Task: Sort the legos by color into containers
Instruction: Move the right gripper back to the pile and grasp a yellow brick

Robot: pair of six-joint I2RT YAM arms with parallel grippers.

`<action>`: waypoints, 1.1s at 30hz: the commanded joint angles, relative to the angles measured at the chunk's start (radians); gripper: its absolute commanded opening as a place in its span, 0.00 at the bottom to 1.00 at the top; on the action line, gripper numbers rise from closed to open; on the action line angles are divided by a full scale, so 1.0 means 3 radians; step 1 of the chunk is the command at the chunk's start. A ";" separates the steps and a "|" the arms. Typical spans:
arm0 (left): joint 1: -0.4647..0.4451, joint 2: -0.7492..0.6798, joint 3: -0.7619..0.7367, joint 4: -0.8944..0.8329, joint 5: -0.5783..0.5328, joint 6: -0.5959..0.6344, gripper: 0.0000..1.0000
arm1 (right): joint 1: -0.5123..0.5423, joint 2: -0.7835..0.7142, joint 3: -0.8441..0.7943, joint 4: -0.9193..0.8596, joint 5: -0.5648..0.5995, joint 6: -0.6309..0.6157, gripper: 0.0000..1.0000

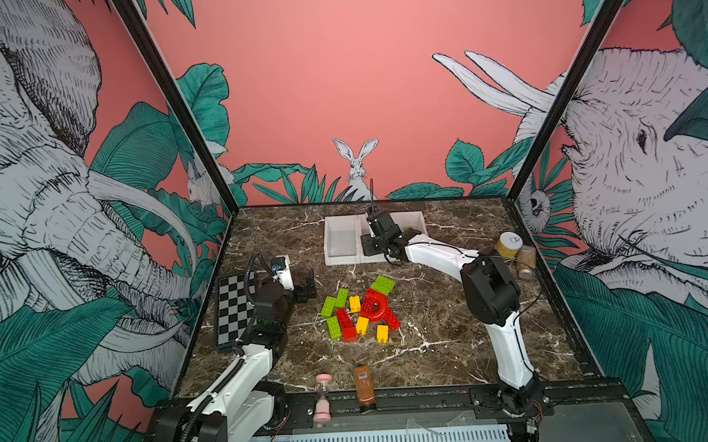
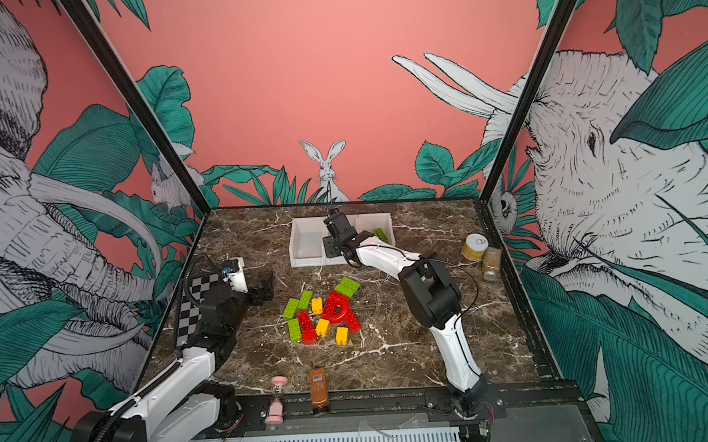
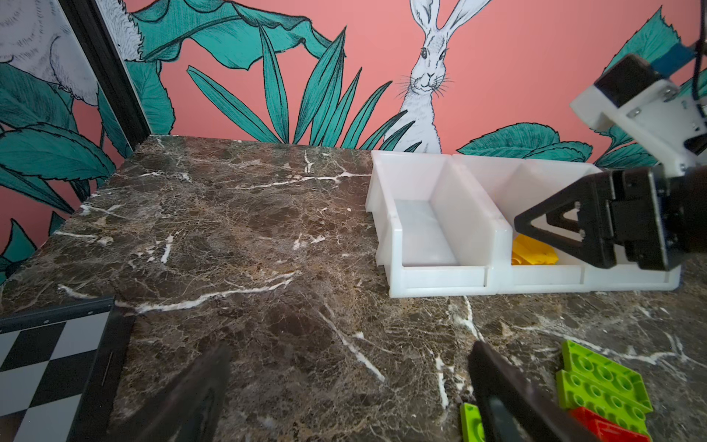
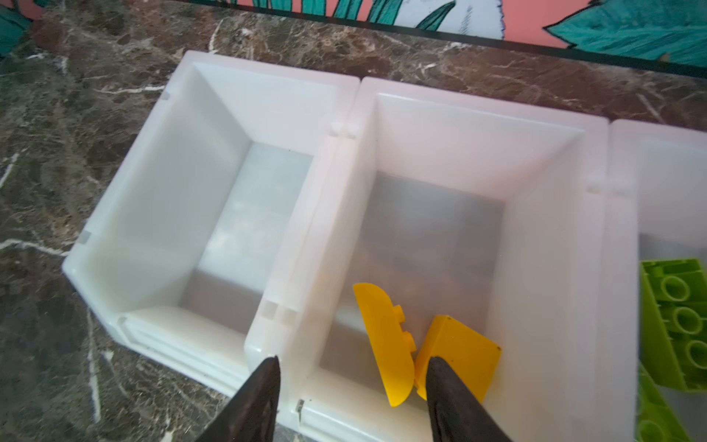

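Right wrist view, right fingers (image 4: 451,402) parted over yellow lego (image 4: 384,336) in middle container (image 4: 535,248), left fingers (image 3: 505,390) wide.

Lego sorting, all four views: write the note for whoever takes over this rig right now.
Left claw: open, empty, beside the pile.
Right claw: open above the middle bin, holding nothing.
Done: yellow pieces lie in the middle bin; green bricks in the right-hand bin; left-hand bin empty.
Left: the pile of red, yellow and green legos in front of the bins, red arch included; reds presumably go to the empty bin.
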 commanded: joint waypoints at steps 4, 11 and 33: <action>-0.0024 -0.0078 -0.0036 0.0055 -0.0020 0.0000 0.98 | 0.0101 -0.0709 -0.0496 -0.0419 -0.0489 -0.0028 0.61; -0.0024 -0.0121 -0.0041 0.0036 -0.0038 0.0013 0.98 | 0.0483 -0.1656 -0.1312 -0.1184 -0.0356 0.0257 0.61; -0.0028 -0.0025 -0.0031 0.0067 -0.0075 0.0012 0.98 | 0.1308 -0.1931 -0.2071 -0.1220 -0.0585 0.1020 0.62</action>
